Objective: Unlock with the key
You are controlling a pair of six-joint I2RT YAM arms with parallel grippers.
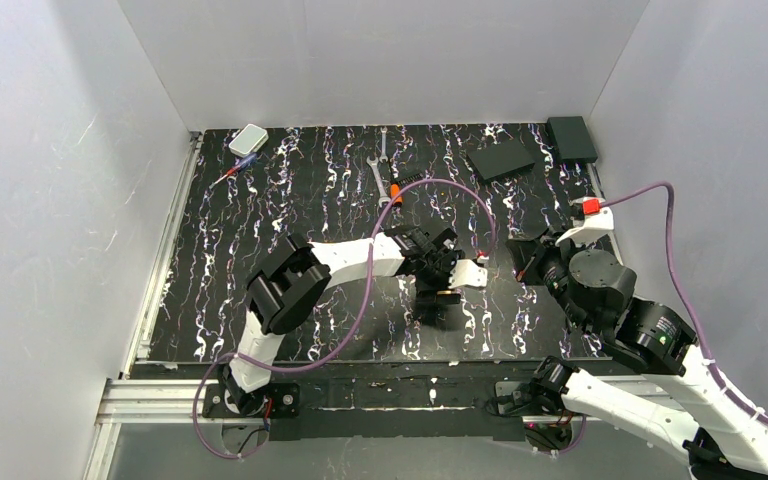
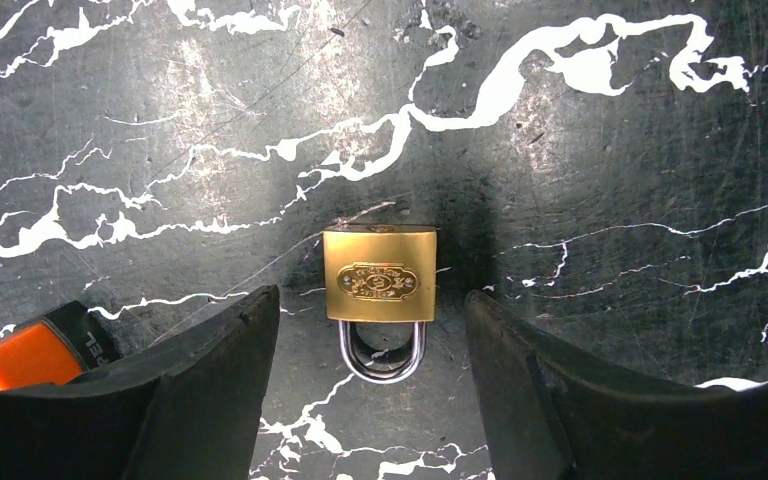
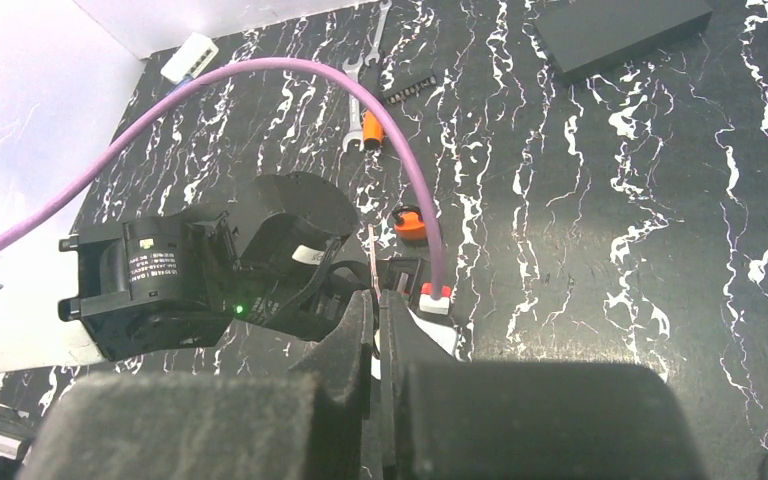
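Observation:
A small brass padlock (image 2: 380,272) lies flat on the black marbled table (image 2: 610,150), its steel shackle (image 2: 381,355) pointing toward the camera. My left gripper (image 2: 370,295) is open and hovers over it, one dark finger (image 2: 210,370) on each side and neither touching it. In the top view the left gripper (image 1: 438,298) hides the padlock. My right gripper (image 3: 375,300) is shut on the key; its thin silvery blade (image 3: 373,258) sticks out past the fingertips toward the left arm. In the top view the right gripper (image 1: 516,252) sits just right of the left one.
Two silver wrenches (image 1: 380,168) and an orange-handled tool (image 1: 397,190) lie at the back centre. Two flat black boxes (image 1: 500,160) (image 1: 571,138) are at the back right, a white box (image 1: 248,139) at the back left. An orange-tipped object (image 2: 20,355) lies beside the left finger.

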